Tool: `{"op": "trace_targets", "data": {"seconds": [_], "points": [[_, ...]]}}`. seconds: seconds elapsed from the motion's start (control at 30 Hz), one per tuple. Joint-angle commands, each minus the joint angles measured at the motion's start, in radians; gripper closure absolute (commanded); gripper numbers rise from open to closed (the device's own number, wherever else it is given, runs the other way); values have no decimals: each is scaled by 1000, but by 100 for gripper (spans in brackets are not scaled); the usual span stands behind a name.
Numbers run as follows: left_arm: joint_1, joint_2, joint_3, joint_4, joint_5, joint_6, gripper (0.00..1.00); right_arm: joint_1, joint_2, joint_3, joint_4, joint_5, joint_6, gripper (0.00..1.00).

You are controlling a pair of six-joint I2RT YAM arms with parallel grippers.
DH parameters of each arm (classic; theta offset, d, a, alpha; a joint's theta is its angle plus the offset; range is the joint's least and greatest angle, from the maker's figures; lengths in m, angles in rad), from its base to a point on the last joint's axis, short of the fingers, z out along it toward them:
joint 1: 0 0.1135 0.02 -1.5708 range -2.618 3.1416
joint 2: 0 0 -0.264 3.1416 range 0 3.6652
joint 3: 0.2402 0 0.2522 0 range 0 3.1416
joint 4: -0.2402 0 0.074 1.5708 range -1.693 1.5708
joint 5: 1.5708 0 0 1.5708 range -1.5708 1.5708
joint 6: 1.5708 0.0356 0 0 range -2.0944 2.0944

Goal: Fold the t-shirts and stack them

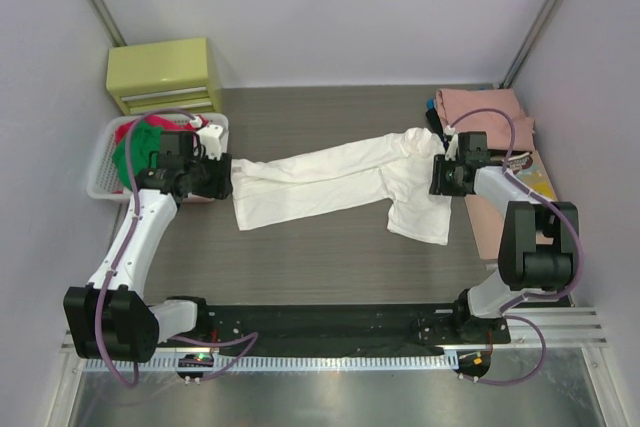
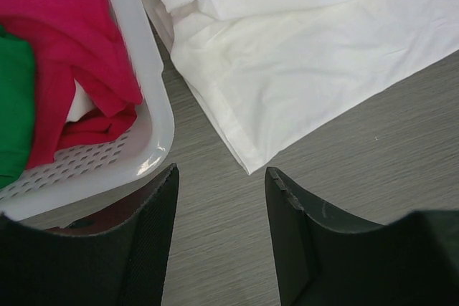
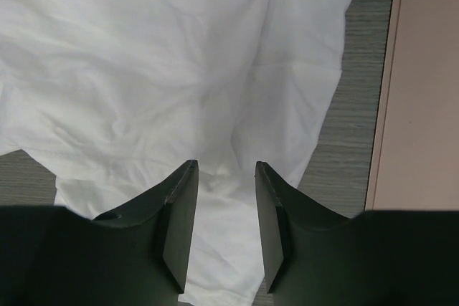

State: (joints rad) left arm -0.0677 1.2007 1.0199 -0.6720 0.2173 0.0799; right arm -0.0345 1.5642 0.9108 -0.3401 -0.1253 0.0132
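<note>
One white t-shirt [image 1: 320, 182]: lies flat but rumpled on the counter [image 1: 330, 267], drawn out in a long band from near the left edge to near the right edge, about midway between the near and far edges; no print shows on the upward side
Shirt, left end: a doubled-over corner lies on bare counter just beside the basket's near corner
Shirt, right end: wider, with one flap reaching toward the near edge
Left gripper [image 2: 221, 173]: over bare counter at the shirt's left end, between the basket corner and the shirt corner; jaws spread, only counter grain shows in the gap, nothing held
Right gripper [image 3: 226, 166]: over the shirt's right end; jaws spread, white cloth runs flat beneath the gap, no fold pinched between them; cannot tell whether the tips touch the cloth
Basket [image 1: 100, 162]: white slotted plastic, at the left edge toward the far-left corner
Basket contents: red t-shirt [image 2: 64, 26] bunched inside against the rim, green t-shirt [image 2: 11, 105] beside it, a scrap of white cloth showing under the red
Salmon-pink t-shirt [image 1: 485, 107]: folded, at the far-right corner, just beyond the right gripper
Book [image 1: 535, 182]: thin, yellowish cover, at the right edge, partly hidden by the right arm
Drawer unit [image 1: 165, 72]: yellow-green, at the far-left corner, behind the basket
</note>
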Motion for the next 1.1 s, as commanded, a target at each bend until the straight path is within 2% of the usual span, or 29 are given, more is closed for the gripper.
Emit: {"op": "trace_targets", "data": {"seconds": [0.0,0.47,0.53,0.57,0.9,1.07], "points": [[2,-7,-7,34,-12,-2,48,5,-12,34,39,-9,-9,56],[2,0,-3,34,-15,-6,48,18,109,79,66,-39,27,59],[2,2,-1,34,-18,-3,48,18,119,77,69,-39,31,79],[2,2,-4,32,-18,-3,48,18,117,74,73,-30,36,98],[2,7,-37,48,-27,4,48,18,-27,48,41,-30,-2,99],[2,7,-60,64,-26,9,48,18,-151,129,1,-63,19,99]]}}
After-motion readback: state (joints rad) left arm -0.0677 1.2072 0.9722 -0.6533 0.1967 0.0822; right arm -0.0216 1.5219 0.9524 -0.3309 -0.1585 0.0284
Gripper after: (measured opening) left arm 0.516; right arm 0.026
